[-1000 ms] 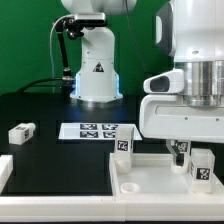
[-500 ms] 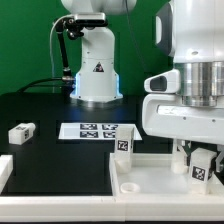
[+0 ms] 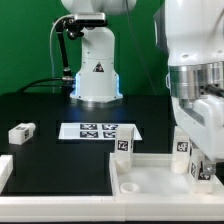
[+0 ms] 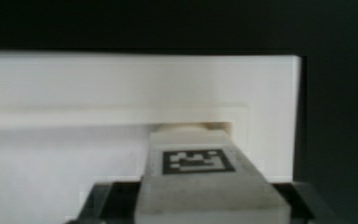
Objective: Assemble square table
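Since a second ago the wrist has turned in place. Its fingers [image 4: 194,205] are closed on a tagged white leg [image 4: 194,160], held upright over the square slab [image 3: 150,178] on the black tabletop [image 3: 60,160]. Another leg [image 3: 21,131] lies well apart.
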`<action>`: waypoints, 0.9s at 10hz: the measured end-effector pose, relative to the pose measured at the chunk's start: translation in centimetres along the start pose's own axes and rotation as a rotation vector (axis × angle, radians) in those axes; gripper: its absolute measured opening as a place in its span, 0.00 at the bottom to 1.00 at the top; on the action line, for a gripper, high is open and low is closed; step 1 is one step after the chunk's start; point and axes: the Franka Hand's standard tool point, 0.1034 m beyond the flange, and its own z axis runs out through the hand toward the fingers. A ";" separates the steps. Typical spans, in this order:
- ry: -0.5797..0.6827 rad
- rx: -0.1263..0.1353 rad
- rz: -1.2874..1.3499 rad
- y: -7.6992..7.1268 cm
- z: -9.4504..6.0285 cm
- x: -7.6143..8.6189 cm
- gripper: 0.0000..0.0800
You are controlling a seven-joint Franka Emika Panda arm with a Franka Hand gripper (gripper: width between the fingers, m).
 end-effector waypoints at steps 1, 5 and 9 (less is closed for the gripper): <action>-0.004 0.001 0.085 -0.1 0.0 0.1 0.36; 0.012 -0.001 0.274 -0.2 -0.2 1.0 0.36; 0.022 -0.001 0.290 -0.1 -0.2 1.1 0.60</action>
